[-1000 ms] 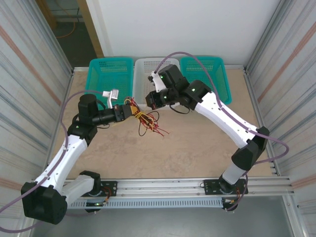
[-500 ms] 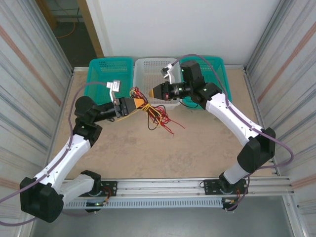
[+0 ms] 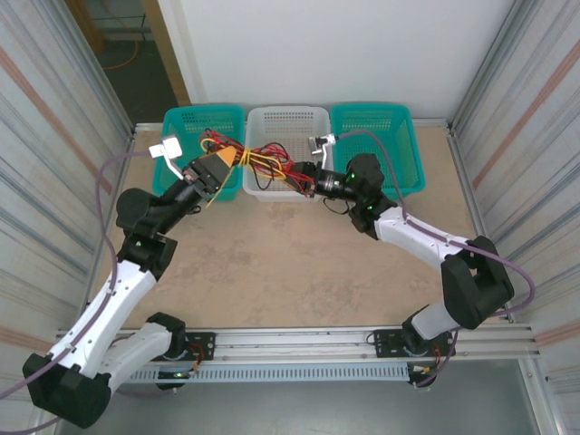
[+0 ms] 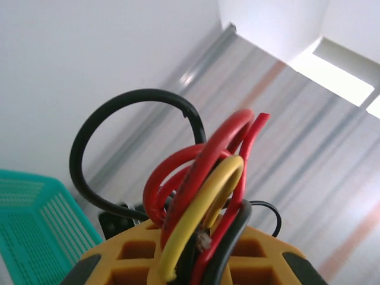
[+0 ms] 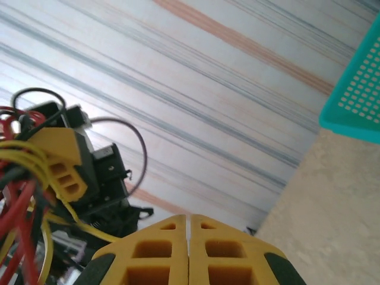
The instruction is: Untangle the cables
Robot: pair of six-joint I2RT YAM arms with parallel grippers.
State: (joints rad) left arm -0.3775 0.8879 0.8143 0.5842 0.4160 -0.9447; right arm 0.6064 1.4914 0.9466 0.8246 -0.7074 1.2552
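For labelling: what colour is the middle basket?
The middle basket is white; clearest in top external.

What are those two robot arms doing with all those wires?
They are working on a tangle of cables, red, black and yellow. The left claw is clamped on the bunch and holds it up in the air in front of the white basket. The right claw is shut, right at the other side of the bunch; I cannot tell whether it pinches a wire. The cables loop round each other, so the tangle is not undone.
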